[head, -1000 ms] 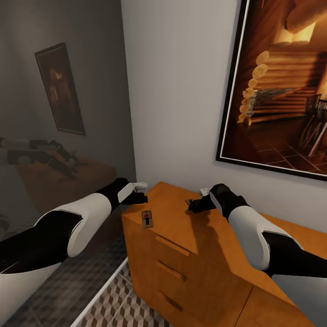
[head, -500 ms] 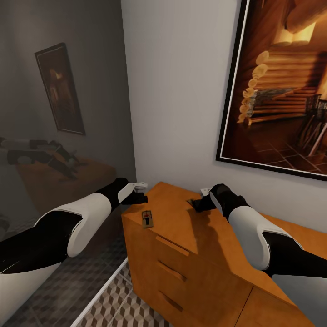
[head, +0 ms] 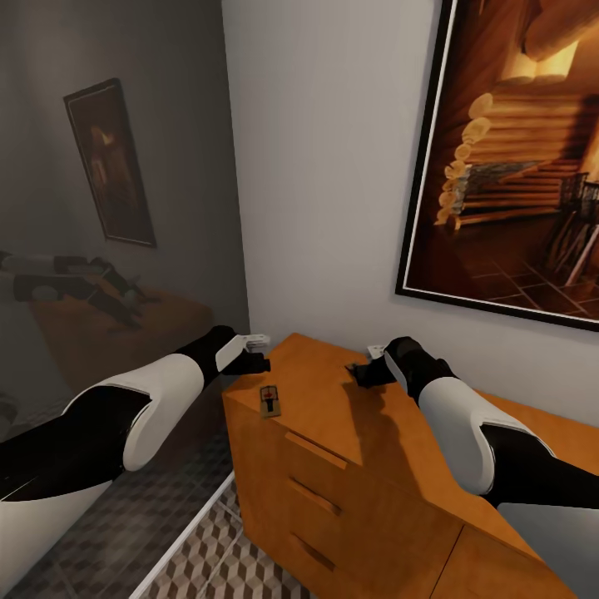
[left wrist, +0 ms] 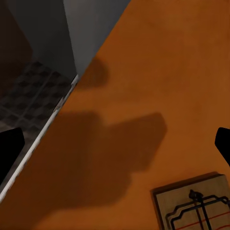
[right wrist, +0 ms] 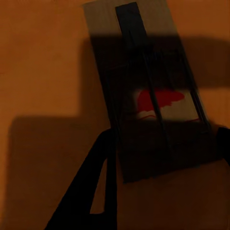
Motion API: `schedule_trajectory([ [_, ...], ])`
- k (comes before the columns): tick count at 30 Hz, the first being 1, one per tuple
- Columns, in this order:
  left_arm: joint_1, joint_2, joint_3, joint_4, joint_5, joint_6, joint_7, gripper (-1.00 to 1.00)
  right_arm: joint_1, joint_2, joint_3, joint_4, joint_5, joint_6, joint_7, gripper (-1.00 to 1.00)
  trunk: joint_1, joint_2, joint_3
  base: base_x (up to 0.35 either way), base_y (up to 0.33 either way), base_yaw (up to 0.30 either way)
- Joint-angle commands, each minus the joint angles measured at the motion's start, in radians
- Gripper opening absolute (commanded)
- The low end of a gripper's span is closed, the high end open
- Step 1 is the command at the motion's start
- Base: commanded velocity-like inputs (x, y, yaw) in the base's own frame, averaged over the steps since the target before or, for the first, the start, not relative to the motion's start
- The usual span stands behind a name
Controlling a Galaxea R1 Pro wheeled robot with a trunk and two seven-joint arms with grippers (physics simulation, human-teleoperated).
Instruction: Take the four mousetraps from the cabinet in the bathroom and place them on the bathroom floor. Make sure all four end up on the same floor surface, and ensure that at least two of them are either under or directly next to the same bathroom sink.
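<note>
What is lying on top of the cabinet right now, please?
On the cabinet top, one mousetrap lies near the front corner by the left gripper. Another mousetrap lies under the right gripper; that arm covers the top beyond.

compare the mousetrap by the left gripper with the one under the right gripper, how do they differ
The mousetrap near the cabinet's corner lies free and well lit beside the left gripper; the mousetrap under the right gripper sits in that gripper's shadow with a finger close alongside. The first is near the cabinet front edge, the second farther back. Both lie flat on the orange top, wire and red mark up.
</note>
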Motion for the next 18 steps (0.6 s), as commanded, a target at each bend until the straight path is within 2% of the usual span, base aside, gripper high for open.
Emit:
schedule_trajectory([
  [1,0.0,0.0,-0.006,-0.002,0.011,0.005,0.007,1.0,0.0,0.0,-0.003,0.011,0.026,0.003,0.003,-1.0,0.0,0.0,-0.001,0.0,0.0,0.0],
  [14,0.0,0.0,-0.006,-0.008,0.011,0.005,0.007,1.0,0.0,-0.001,0.001,-0.039,0.035,0.024,0.01,-1.0,0.0,0.0,-0.001,0.0,0.0,0.0],
  [18,0.0,0.0,-0.006,-0.009,0.011,0.005,0.007,1.0,0.0,0.0,0.0,-0.075,0.037,0.07,0.011,-1.0,0.0,0.0,-0.001,0.0,0.0,0.0],
])
